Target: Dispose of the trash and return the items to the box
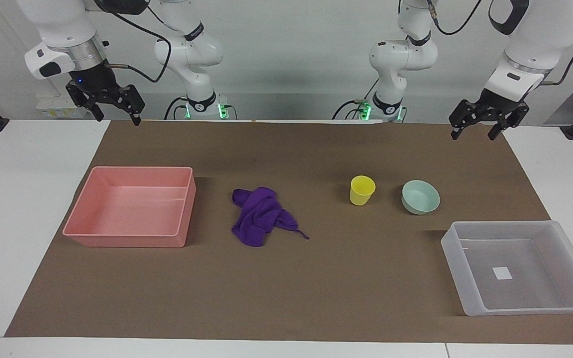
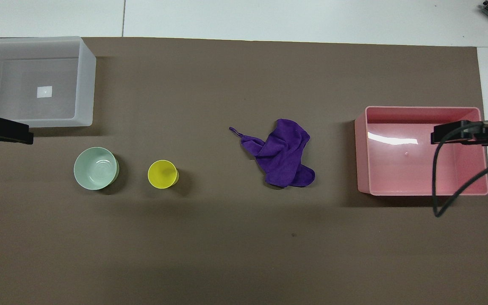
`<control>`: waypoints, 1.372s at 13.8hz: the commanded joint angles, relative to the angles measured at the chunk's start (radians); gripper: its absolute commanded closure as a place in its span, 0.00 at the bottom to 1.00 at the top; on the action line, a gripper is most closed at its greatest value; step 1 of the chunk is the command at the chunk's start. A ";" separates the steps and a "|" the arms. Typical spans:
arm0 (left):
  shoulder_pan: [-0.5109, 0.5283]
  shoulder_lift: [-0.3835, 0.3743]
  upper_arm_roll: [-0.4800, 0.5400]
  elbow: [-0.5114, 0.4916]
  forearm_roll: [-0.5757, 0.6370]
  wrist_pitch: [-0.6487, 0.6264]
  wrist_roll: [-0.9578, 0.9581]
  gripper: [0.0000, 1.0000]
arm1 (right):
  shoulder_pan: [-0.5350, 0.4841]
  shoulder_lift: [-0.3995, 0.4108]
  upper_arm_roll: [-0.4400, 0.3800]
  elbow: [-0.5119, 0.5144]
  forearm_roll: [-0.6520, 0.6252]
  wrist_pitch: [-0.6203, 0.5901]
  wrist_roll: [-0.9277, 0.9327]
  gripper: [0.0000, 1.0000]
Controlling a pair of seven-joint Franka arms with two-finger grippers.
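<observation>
So far nothing has been tidied, by the look of it. A purple rag (image 1: 262, 216) lies crumpled near the middle of a brown mat (image 1: 286, 293), with a thin loose corner trailing away from the robots. Beside it, toward the right arm's end of the table, sits an empty pink tray (image 1: 130, 239). Toward the left arm's end stand a yellow cup (image 1: 362, 190) and, next to it, a pale green bowl (image 1: 420, 197). A clear box (image 1: 470, 293), farther from the robots than the bowl, holds only a white sticker (image 1: 502, 273) on its floor.

Both arms hang high over the robots' edge of the mat, touching nothing. The right gripper (image 1: 115, 115) has its fingers apart and is empty; it hangs above the mat's corner, on the tray's end. The left gripper (image 1: 473, 130) is also spread and empty, above the other corner.

I judge the first step is just opening. The next move likely calls for the right gripper to drop onto the rag's bunched middle and pinch it, or the left to descend on the cup's rim.

The mat covers a white table (image 1: 28, 199). A plain pale wall and black cables are visible past the arms.
</observation>
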 commanded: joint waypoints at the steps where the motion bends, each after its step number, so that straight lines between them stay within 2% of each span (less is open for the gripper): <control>1: 0.008 -0.036 -0.004 -0.059 0.008 0.037 -0.006 0.00 | 0.079 0.033 0.005 -0.067 0.005 0.116 0.029 0.00; 4: 0.010 -0.053 -0.002 -0.143 0.008 0.116 -0.005 0.00 | 0.176 0.095 0.005 -0.156 0.008 0.306 0.112 0.00; 6: 0.024 -0.051 -0.004 -0.194 0.008 0.171 -0.003 0.00 | 0.225 0.121 0.005 -0.225 0.056 0.408 0.123 0.00; 9: 0.024 -0.048 -0.004 -0.324 0.008 0.316 -0.006 0.00 | 0.277 0.157 0.005 -0.344 0.070 0.584 0.124 0.00; 13: 0.044 -0.016 -0.004 -0.454 0.008 0.490 -0.002 0.00 | 0.320 0.245 0.005 -0.400 0.070 0.745 0.164 0.00; 17: 0.065 0.030 -0.004 -0.589 0.007 0.694 -0.002 0.00 | 0.348 0.314 0.007 -0.414 0.073 0.836 0.198 0.00; 19: 0.064 0.038 -0.005 -0.622 0.007 0.751 -0.006 0.00 | 0.348 0.326 0.007 -0.418 0.073 0.850 0.199 0.00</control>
